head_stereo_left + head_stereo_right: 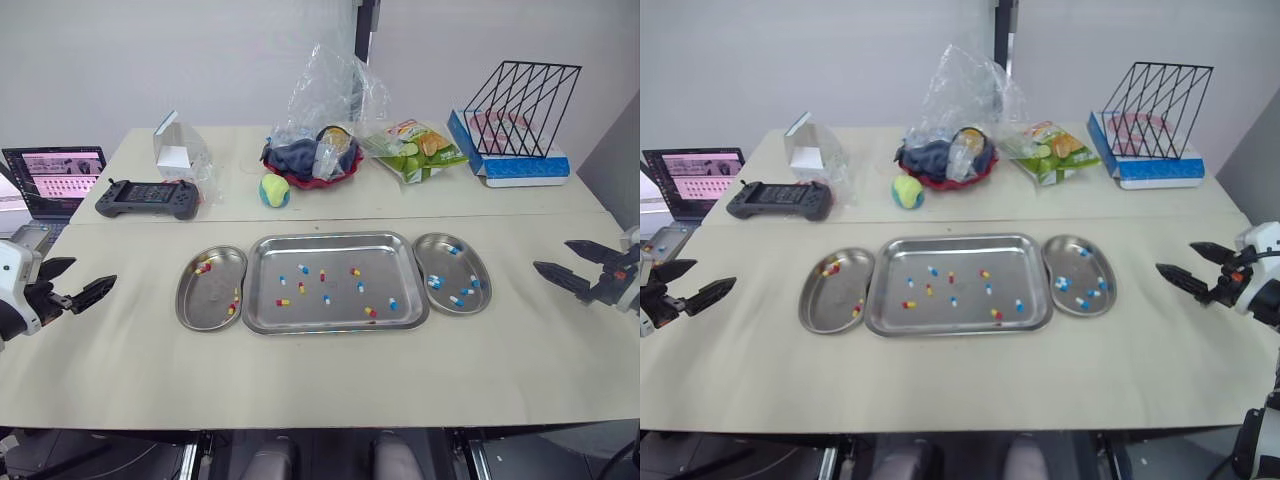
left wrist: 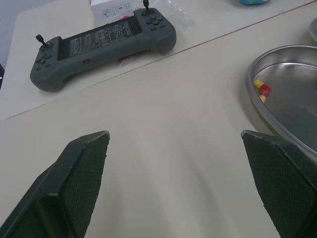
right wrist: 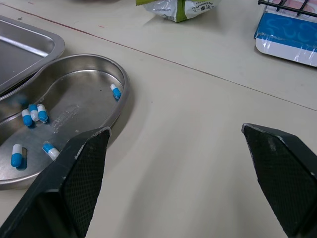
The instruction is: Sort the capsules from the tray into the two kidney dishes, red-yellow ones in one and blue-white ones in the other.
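Far side of counter [image 1: 330, 380]: grey game controller [image 1: 148, 198], white box [image 1: 175, 150], yellow-green ball [image 1: 274, 190] beside red bowl [image 1: 310, 170], green snack bag [image 1: 415, 150], black wire rack [image 1: 520, 95] on blue box [image 1: 520, 166]. Laptop [image 1: 55, 178] off left edge.

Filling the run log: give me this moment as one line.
left gripper open | right gripper open | tray: both colours inside | left dish: red-yellow | right dish: blue-white

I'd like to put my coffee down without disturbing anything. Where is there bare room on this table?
Bare: the table strip nearest the robot, in front of the tray; also between left dish and left gripper, and right dish and right gripper. Crowded: the far half, with controller, plastic bag and wire rack.
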Robot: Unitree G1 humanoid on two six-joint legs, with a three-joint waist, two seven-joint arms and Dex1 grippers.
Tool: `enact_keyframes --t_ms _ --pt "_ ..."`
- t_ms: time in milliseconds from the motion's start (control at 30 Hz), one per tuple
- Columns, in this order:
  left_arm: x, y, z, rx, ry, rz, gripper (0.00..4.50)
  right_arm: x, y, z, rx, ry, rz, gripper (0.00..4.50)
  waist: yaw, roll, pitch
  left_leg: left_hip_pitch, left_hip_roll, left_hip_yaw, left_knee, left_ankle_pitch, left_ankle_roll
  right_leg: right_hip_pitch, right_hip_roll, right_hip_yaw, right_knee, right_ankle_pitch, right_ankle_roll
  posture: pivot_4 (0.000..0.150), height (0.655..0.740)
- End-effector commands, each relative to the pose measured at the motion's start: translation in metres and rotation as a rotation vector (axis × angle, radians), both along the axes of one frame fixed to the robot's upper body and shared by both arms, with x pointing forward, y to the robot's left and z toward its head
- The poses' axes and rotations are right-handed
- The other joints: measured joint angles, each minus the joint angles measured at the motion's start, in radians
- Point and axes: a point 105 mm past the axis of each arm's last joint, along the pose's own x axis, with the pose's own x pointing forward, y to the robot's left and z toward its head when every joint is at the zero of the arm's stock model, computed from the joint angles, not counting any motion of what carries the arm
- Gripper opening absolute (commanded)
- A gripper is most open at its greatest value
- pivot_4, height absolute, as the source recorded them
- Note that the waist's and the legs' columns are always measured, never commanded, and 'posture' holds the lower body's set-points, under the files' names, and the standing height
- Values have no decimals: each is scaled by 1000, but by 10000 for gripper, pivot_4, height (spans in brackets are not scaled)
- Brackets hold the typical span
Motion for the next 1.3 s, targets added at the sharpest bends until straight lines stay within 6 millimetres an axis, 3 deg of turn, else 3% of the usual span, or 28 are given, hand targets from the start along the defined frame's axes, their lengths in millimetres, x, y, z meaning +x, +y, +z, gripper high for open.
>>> enact_keyframes --t_ms 33,167,300,400,567,700,867,1033,1300 --pt "0 -2 15 16 -19 -34 45000 -3 -5 11 -3 -50 -9 44841 0 0 0 0 0 0 0 0 0 0 0 0 0 0 0 1500 7400" --pt "-1 -8 24 -39 -34 -71 45000 -3 -1 6 -65 1 24 44841 0 0 0 0 0 0 0 0 0 0 0 0 0 0 0 1500 7400" --pt "-19 -31 43 -155 -71 -225 45000 3 49 25 -85 -2 238 44841 -7 0 0 -1 0 0 0 0 0 -2 0 1 1 0 0 1500 7400" --pt "-31 -45 36 -103 -40 -283 45000 1 80 28 -109 22 345 44841 -16 0 0 0 3 -1 0 0 0 -3 1 4 1 0 0 1500 7400" --pt "-41 -52 34 -110 -63 -282 45000 -2 125 37 -121 53 491 44841 -9 0 0 0 5 -1 0 -2 2 -3 3 4 0 0 0 1500 7400" --pt "-55 -55 17 -110 -33 -283 45000 2 166 49 -120 62 586 44841 -4 0 0 -1 5 0 0 -2 2 -6 3 6 0 0 0 1500 7400" --pt "-69 -62 11 -128 -33 -277 45000 -2 190 60 -123 46 674 44841 15 -2 1 -8 6 0 0 -2 2 -13 3 6 0 1 -1 1500 7400" --pt "-80 -70 8 -145 -17 -307 45000 -3 195 60 -119 48 703 44841 30 -4 2 -10 6 0 1 -2 2 -14 3 6 0 2 -1 1500 7400" --pt "-82 -82 11 -166 -16 -356 45000 -7 212 65 -117 32 759 44841 31 -4 2 -9 7 1 1 -2 1 -14 4 6 0 3 -3 1500 7400"
